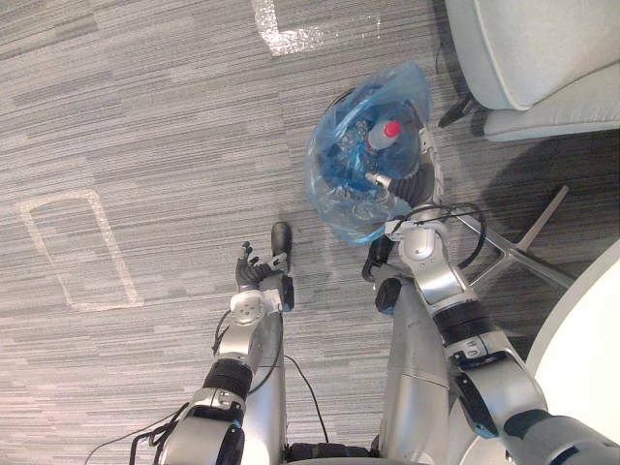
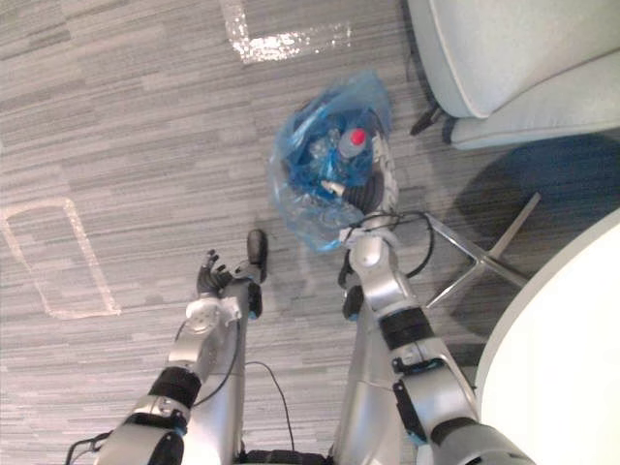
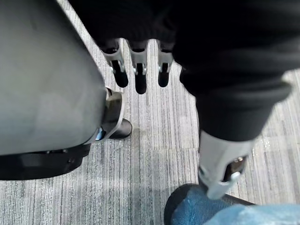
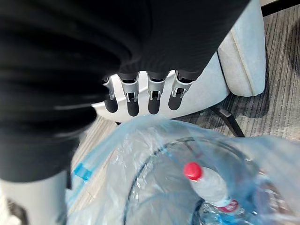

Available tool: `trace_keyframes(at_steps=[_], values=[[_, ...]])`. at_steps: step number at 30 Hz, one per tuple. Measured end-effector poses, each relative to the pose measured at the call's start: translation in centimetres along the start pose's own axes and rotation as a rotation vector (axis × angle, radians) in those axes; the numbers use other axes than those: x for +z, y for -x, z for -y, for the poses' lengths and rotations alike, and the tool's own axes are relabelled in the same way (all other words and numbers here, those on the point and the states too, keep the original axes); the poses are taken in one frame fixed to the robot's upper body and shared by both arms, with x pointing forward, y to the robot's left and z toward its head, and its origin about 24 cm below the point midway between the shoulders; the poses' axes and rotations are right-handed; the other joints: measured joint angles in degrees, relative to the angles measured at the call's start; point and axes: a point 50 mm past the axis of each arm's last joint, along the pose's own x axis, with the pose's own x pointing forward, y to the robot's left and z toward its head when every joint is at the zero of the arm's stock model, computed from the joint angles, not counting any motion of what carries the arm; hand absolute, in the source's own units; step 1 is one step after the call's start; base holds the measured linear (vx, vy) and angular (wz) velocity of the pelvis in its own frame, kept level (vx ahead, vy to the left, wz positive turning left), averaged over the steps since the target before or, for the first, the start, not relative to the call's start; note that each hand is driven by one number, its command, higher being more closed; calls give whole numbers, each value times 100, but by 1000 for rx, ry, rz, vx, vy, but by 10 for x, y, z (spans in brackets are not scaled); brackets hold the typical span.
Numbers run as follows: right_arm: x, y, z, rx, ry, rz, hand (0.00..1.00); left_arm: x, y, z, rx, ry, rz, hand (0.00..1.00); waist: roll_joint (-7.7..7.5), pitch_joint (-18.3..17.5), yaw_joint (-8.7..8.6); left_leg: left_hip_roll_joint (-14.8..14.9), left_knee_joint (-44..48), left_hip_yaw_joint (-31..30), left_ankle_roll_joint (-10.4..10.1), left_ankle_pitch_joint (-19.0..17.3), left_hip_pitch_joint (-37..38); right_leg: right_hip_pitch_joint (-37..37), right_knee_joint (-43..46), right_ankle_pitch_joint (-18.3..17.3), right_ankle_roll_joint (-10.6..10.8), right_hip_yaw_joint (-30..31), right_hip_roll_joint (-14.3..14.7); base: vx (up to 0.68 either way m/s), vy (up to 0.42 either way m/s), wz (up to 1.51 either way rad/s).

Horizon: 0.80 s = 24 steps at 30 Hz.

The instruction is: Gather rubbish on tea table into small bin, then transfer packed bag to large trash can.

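Grey carpet floor (image 1: 145, 116) with white tape marks (image 1: 79, 250). Pale armchair (image 1: 528, 48) stands to the right of the blue bag (image 1: 334, 170), toward the back. White table (image 1: 591, 358) edge is to the bag's right, nearer the robot, with a metal leg (image 1: 523, 242) between. Bag sits on the floor, open, full of rubbish. Red-capped bottle (image 1: 386, 133) on top. Right hand (image 4: 132, 98) is over the bag's near side, fingers straight, holding nothing. Left hand (image 1: 260, 274) is left of the bag, well apart, fingers (image 3: 139, 77) straight, empty.
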Motion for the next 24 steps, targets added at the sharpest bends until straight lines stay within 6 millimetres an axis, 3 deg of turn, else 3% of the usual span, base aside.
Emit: trace_keyframes(at_steps=[7,14,18,24], values=[[3,14,-7,50,99,83,0,-6,0,-4,9,-16,-24,0,-4,-133,-4,105,32,52,13,-8,-30,14,-130,102,8,23,105,-20,13,-9],[-11,19,-24,138,298,96,0,-9,-1,-5,14,-23,-34,0,-7,-337,-7,116,30,76,11,0,-246,-192,-146,133,8,19,97,0,0,0],[-27,12,-34,203,433,44,0,-3,-4,-2,7,-13,-5,0,-7,-338,-5,107,29,81,11,10,-418,-375,-126,139,6,20,82,14,11,3],[-26,-5,-33,205,499,27,0,5,-7,2,1,25,15,0,-7,-338,-45,2,-90,68,-7,188,-676,-758,68,83,12,63,-7,1,3,16]])
